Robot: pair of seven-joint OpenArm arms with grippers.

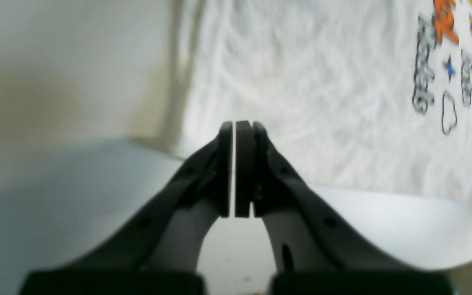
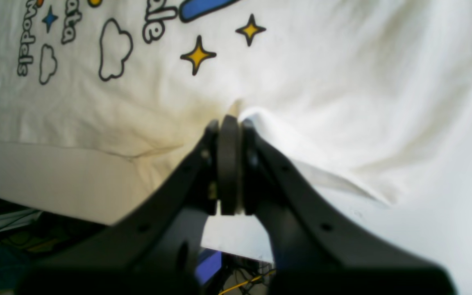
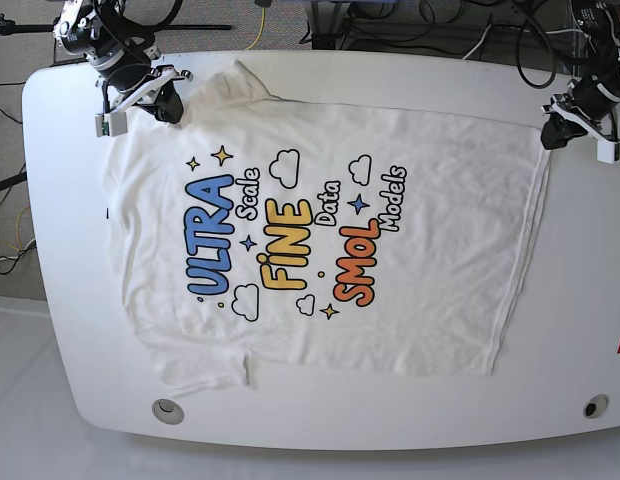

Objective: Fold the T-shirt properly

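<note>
T-shirt [image 3: 320,240] blankets most of white table [image 3: 590,300]; your open lanes: bare right strip, near edge.

White table [image 3: 580,300], cables [image 3: 410,25] behind.

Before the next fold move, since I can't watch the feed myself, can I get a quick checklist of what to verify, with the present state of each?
1. T-shirt spread flat, print side up: ok, only light wrinkles.
2. Right gripper has cloth: ok, shut on a raised pinch of shirt near the shoulder corner.
3. Left gripper has cloth: cannot tell; the jaws are shut at the hem edge, but no fabric shows between them.
4. Shirt fully on the table: ok in the base view.
5. Near sleeve lying flat: ok, it sticks out from the body, mostly flat.
6. Both grippers at matching corners of the far edge: ok.
</note>
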